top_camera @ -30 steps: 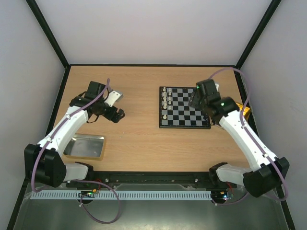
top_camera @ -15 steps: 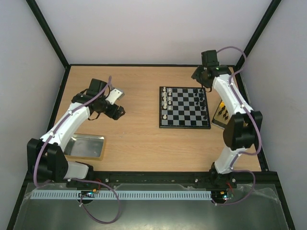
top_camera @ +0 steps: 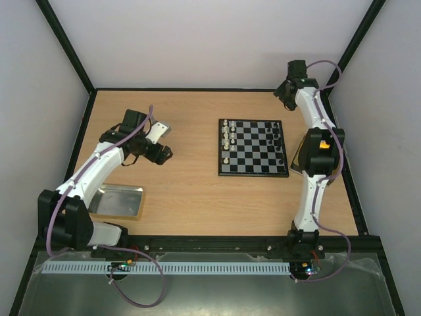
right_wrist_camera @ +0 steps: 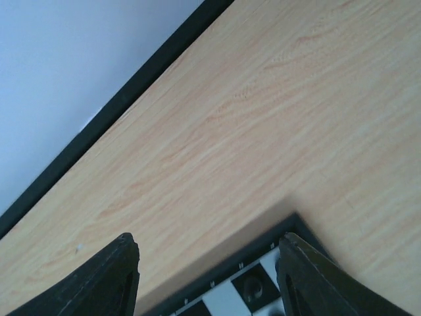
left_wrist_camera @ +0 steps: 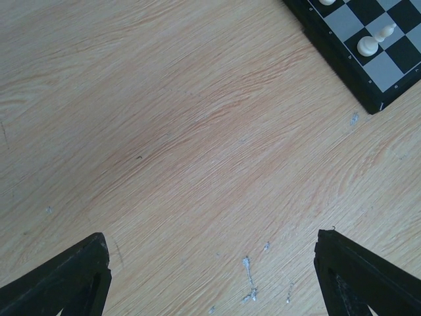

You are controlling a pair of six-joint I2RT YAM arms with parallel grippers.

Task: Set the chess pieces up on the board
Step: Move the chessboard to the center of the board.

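Note:
The board lies right of the table's middle. Several white chess pieces stand along its left columns and several black ones along its right. My left gripper hovers open over bare wood left of the board. In its wrist view the gripper holds nothing, and a board corner shows with two white pieces. My right gripper is raised at the table's back right corner. Its jaws stand open and empty above the board's corner, where one black piece shows.
A silver tray sits at the front left, beside the left arm. The right arm's elbow hangs over the table just right of the board. The enclosure's black rim and white walls close in behind the right gripper.
The right arm has swung off the board's right side up to the back right corner, folding its elbow over the table's right side. The left arm has barely moved.

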